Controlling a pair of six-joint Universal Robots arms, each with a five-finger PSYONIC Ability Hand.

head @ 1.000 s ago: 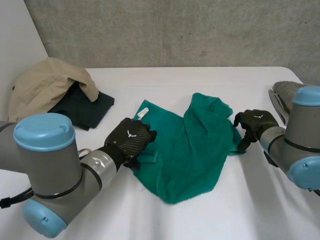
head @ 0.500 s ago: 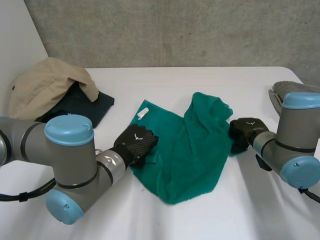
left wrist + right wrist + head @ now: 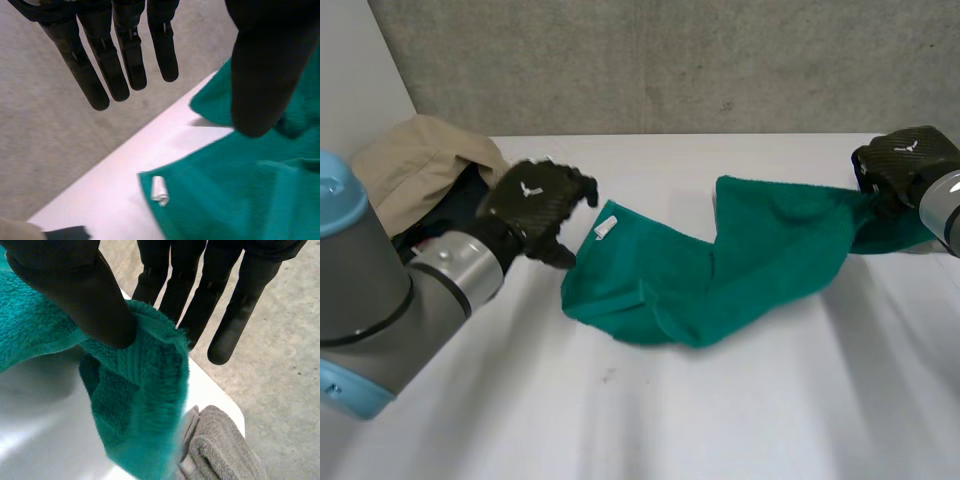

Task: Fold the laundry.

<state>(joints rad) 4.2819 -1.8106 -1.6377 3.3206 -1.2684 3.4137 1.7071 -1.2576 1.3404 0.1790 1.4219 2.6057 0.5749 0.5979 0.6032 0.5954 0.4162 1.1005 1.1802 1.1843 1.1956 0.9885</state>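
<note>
A green towel point(image 3: 750, 260) lies stretched across the middle of the table, bunched in long folds, with a white tag point(image 3: 606, 226) at its left corner. My right hand point(image 3: 905, 160) is at the far right and holds the towel's right corner up. In the right wrist view its thumb point(image 3: 75, 280) pinches the towel's edge point(image 3: 135, 390) against the fingers. My left hand point(image 3: 535, 200) hovers just left of the tagged corner, apart from the cloth. Its fingers point(image 3: 120, 55) are straight and hold nothing above the towel point(image 3: 240, 190) and tag point(image 3: 160, 190).
A beige garment point(image 3: 410, 160) lies over a dark one point(image 3: 450, 210) at the table's back left, close behind my left arm. A folded grey towel point(image 3: 220, 450) sits at the right edge under my right hand. A concrete wall point(image 3: 670, 60) runs behind the table.
My right hand shut on the towel's right corner and pulled it right and back, stretching the cloth out. My left hand came off the towel's left edge and moved left and back.
</note>
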